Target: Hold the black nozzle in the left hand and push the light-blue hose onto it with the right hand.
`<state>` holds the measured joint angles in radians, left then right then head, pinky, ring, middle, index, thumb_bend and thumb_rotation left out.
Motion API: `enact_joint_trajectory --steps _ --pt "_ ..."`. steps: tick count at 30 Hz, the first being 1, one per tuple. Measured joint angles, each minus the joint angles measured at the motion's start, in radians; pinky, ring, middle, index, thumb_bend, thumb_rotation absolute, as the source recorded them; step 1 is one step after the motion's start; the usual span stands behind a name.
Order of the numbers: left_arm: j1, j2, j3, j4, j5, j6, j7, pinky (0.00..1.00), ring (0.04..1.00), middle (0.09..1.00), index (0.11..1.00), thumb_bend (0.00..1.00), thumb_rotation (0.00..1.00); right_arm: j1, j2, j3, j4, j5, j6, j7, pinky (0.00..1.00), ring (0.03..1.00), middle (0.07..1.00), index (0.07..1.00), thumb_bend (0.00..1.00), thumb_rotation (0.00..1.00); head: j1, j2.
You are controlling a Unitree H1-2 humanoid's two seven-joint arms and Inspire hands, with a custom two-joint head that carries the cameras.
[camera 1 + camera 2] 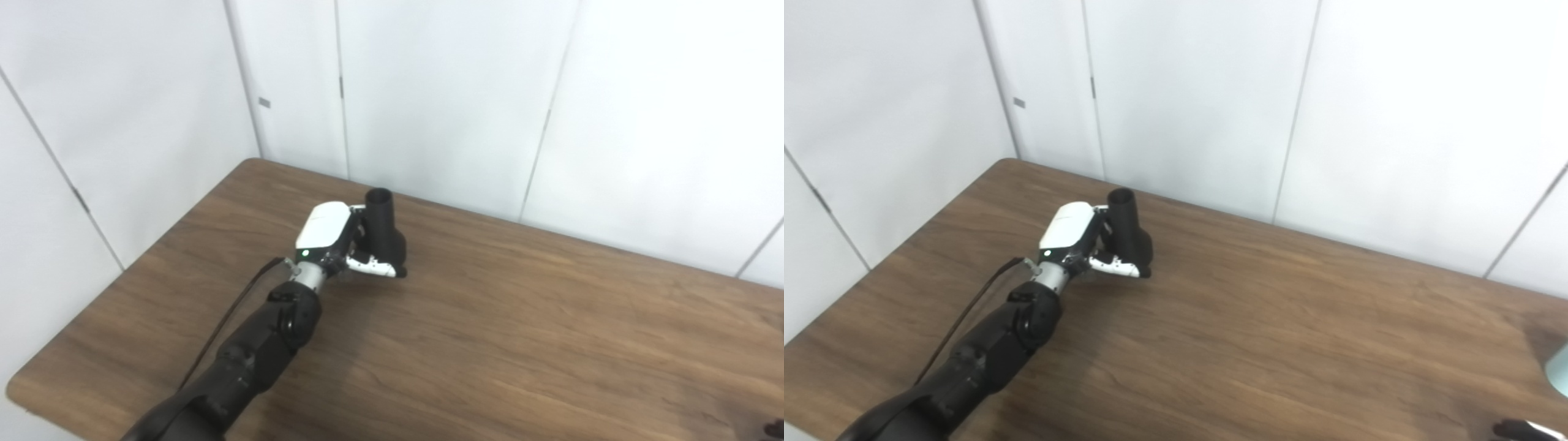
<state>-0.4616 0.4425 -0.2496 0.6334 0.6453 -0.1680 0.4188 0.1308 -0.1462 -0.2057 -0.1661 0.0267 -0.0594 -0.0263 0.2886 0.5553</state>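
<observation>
The black nozzle (384, 233) stands upright in my left hand (334, 236), fingers wrapped round its base, above the table (520, 318). The light-blue hose (1559, 369) barely shows at the edge; my right hand's (1528, 430) state I cannot tell. Pushing off-axis could twist the nozzle loose.

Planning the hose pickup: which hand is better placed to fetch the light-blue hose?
The right hand: it sits near the light-blue hose at the frame's right edge, while the left hand is already shut on the black nozzle.

table (520, 318): brown wood grain, smooth | black nozzle (383, 229): matt, probably plastic | left hand (331, 236): glossy white shell
</observation>
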Motion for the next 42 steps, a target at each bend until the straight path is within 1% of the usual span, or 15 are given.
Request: enact_joint_trajectory --steps 2,3,4,7,10,14,18,20,21,24,26,32,36,40,42 --pt "0.022 0.004 -0.011 -0.038 0.018 -0.011 -0.001 0.58 0.444 0.451 0.507 0.51 0.0 -0.002 0.017 -0.002 -0.013 0.008 0.013 -0.01 0.45 0.596 0.626 0.576 0.69 0.57 -0.032 -0.005" --pt "0.028 0.003 -0.017 -0.053 0.023 -0.023 -0.001 0.58 0.443 0.45 0.51 0.51 0.0 -0.004 0.025 -0.003 -0.013 0.01 0.016 -0.014 0.47 0.612 0.64 0.59 0.63 0.56 -0.032 -0.008" --pt "0.034 0.002 -0.021 -0.067 0.031 -0.036 -0.001 0.59 0.443 0.449 0.513 0.51 0.0 -0.005 0.03 -0.002 -0.013 0.01 0.017 -0.015 0.5 0.633 0.66 0.614 0.53 0.53 -0.04 -0.012" --pt "0.05 -0.01 -0.027 -0.1 0.045 -0.068 0.0 0.6 0.472 0.434 0.508 0.5 0.0 -0.007 0.026 -0.001 -0.012 0.012 0.01 -0.012 0.52 0.648 0.675 0.638 0.42 0.47 -0.095 -0.017" --pt "0.065 -0.018 -0.027 -0.13 0.046 -0.096 -0.002 0.6 0.494 0.437 0.495 0.5 0.0 -0.006 0.024 -0.005 -0.025 0.023 0.015 -0.014 0.49 0.624 0.657 0.622 0.4 0.4 -0.124 -0.009" --pt "0.097 -0.031 -0.031 -0.195 0.045 -0.121 -0.036 0.6 0.46 0.452 0.511 0.5 0.0 -0.001 0.03 -0.005 -0.115 0.023 0.046 -0.021 0.5 0.625 0.654 0.619 0.37 0.31 -0.149 0.003" --pt "0.119 -0.045 -0.045 -0.243 0.053 -0.152 -0.059 0.59 0.431 0.447 0.516 0.5 0.0 0.011 0.032 -0.005 -0.148 0.004 0.056 -0.028 0.55 0.652 0.677 0.648 0.32 0.13 -0.177 0.011" --pt "0.135 -0.046 -0.056 -0.274 0.064 -0.157 -0.08 0.59 0.446 0.428 0.518 0.5 0.0 0.024 0.037 -0.006 -0.153 -0.009 0.062 -0.035 0.55 0.658 0.683 0.655 0.3 0.03 -0.204 0.021" --pt "0.141 -0.047 -0.059 -0.285 0.072 -0.159 -0.085 0.58 0.459 0.435 0.511 0.5 0.0 0.029 0.039 -0.006 -0.155 -0.014 0.066 -0.038 0.55 0.662 0.686 0.656 0.29 0.02 -0.207 0.025" --pt "0.154 -0.05 -0.067 -0.306 0.096 -0.167 -0.101 0.57 0.482 0.46 0.484 0.51 0.0 0.032 0.046 -0.006 -0.176 -0.022 0.087 -0.045 0.55 0.668 0.691 0.657 0.28 0.0 -0.221 0.043" --pt "0.158 -0.049 -0.079 -0.316 0.124 -0.179 -0.103 0.57 0.478 0.455 0.493 0.51 0.0 0.029 0.053 -0.006 -0.195 -0.039 0.093 -0.056 0.55 0.666 0.69 0.657 0.28 0.0 -0.229 0.051" --pt "0.147 -0.046 -0.124 -0.299 0.161 -0.275 -0.096 0.57 0.453 0.468 0.497 0.51 0.0 0.023 0.067 -0.006 -0.227 -0.059 0.125 -0.064 0.54 0.654 0.679 0.649 0.29 0.01 -0.267 0.066" --pt "0.137 -0.039 -0.157 -0.29 0.163 -0.278 -0.093 0.57 0.452 0.45 0.513 0.5 0.0 0.029 0.066 -0.01 -0.257 -0.072 0.128 -0.064 0.55 0.662 0.68 0.646 0.3 0.06 -0.292 0.075" --pt "0.119 -0.033 -0.22 -0.286 0.168 -0.279 -0.064 0.56 0.451 0.462 0.502 0.51 0.0 0.029 0.069 -0.02 -0.292 -0.075 0.159 -0.066 0.57 0.665 0.679 0.649 0.3 0.1 -0.304 0.086" --pt "0.108 -0.033 -0.25 -0.281 0.168 -0.279 -0.047 0.56 0.453 0.445 0.511 0.5 0.0 0.029 0.071 -0.028 -0.3 -0.063 0.168 -0.066 0.56 0.663 0.676 0.647 0.31 0.12 -0.304 0.086"
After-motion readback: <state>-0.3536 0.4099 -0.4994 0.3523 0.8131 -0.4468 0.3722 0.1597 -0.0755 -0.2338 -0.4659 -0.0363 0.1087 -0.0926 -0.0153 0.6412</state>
